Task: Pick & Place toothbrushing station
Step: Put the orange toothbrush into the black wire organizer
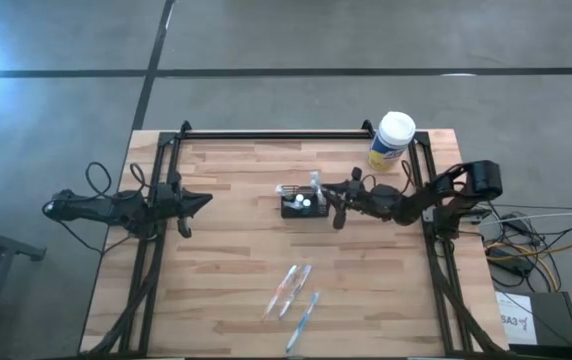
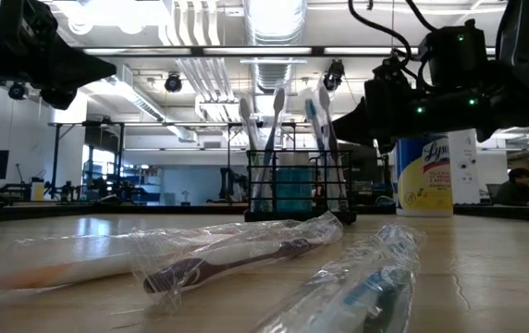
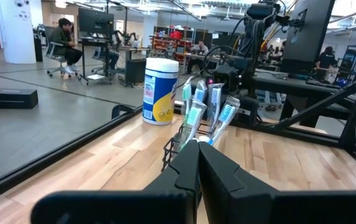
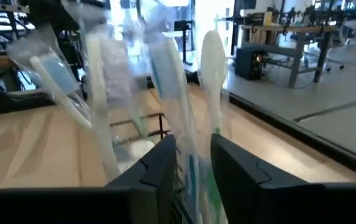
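Observation:
The toothbrushing station, a small black wire-mesh caddy (image 1: pixel 300 206) (image 2: pixel 300 190), stands on its base at mid-table. Several plastic-wrapped toothbrushes (image 2: pixel 278 129) stand upright in it. My right gripper (image 1: pixel 335 207) (image 4: pixel 193 158) is level at the caddy's right side and open. Its fingers stand on either side of a wrapped toothbrush with a white head (image 4: pixel 211 68) that rises from the caddy. My left gripper (image 1: pixel 204 201) (image 3: pixel 198 152) waits at the table's left, shut and holding nothing, pointing toward the caddy (image 3: pixel 177 146).
A white-lidded yellow-and-blue canister (image 1: pixel 393 140) (image 2: pixel 424 174) stands at the far right, behind my right arm. Wrapped toothbrushes (image 1: pixel 291 288) (image 1: pixel 303 318) (image 2: pixel 237 254) lie flat on the wood near the front edge. A black frame rail (image 1: pixel 266 134) runs along the far edge.

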